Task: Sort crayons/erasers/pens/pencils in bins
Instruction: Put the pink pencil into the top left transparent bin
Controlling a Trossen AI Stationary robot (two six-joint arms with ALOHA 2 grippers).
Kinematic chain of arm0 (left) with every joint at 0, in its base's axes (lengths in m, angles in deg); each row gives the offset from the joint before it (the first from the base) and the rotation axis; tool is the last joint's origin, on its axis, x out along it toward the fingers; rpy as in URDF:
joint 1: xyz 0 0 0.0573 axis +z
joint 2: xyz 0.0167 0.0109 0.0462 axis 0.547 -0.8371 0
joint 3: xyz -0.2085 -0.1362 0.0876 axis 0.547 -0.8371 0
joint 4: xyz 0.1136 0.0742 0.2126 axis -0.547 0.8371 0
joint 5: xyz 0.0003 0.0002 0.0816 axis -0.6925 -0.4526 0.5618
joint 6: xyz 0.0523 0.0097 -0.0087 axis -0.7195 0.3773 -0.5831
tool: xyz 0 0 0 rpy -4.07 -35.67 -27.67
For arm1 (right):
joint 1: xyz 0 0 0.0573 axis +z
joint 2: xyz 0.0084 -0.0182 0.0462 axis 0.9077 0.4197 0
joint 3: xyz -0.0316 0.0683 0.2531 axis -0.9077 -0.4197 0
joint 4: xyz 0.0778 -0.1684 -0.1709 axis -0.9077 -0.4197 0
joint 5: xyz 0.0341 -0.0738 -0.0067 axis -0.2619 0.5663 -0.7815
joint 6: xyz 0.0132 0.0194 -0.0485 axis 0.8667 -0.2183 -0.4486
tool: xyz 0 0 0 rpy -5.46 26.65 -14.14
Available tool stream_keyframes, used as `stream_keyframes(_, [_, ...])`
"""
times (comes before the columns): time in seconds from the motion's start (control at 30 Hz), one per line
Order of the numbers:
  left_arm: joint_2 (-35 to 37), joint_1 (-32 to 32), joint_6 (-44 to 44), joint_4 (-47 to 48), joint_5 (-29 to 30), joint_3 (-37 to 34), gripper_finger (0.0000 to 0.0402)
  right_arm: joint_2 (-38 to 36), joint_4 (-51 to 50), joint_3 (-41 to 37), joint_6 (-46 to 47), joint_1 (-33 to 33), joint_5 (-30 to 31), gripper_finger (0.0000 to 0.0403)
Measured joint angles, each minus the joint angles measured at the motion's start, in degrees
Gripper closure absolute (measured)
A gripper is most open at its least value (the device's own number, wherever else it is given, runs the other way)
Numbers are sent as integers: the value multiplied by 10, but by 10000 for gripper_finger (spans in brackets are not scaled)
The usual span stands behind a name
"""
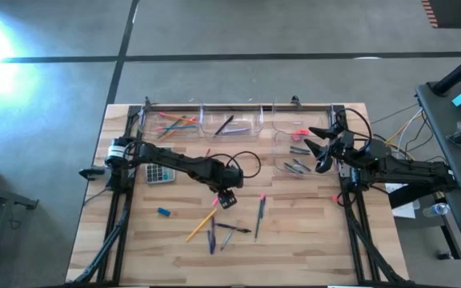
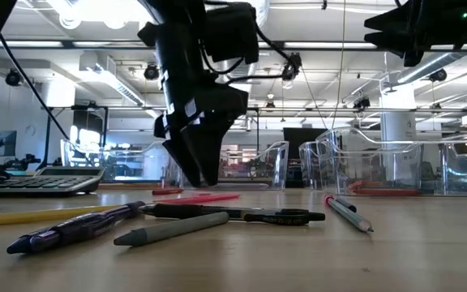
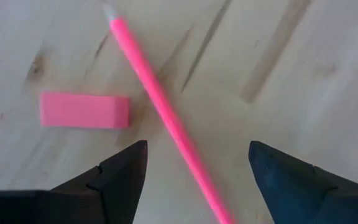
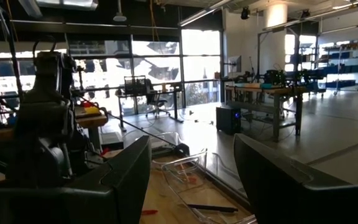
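The left gripper (image 3: 197, 180) hangs spread over the pink pencil (image 3: 160, 106) near the bench (image 1: 294, 240) centre, jaws straddling it, probably to pinch it. A pink eraser (image 3: 84, 111) lies at its nine o'clock. The right gripper (image 1: 320, 152) waits empty, half spread, above the bins (image 1: 294, 148) at three o'clock.

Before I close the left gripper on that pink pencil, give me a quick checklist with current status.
1. Left gripper open: ok.
2. Pink pencil lies between its fingers: ok.
3. Pink eraser outside the fingers, beside the pencil: ok.
4. Fingers low enough to close on the pencil: cannot tell.
5. Right gripper out of the way, raised over the right-hand bins, holding nothing: ok.
6. Pencil bin at the far left reachable: cannot tell.
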State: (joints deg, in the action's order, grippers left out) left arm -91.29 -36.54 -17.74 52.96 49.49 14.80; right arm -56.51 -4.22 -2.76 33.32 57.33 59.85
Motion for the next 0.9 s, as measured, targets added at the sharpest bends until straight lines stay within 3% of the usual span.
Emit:
stream_keyframes(0.27, [-10,34,2,17,-19,-1,135,0,1,0,0,0,0,184])
stream_keyframes(0.9, [-33,27,36,24,-33,9,136,0,2,0,-1,0,0,184])
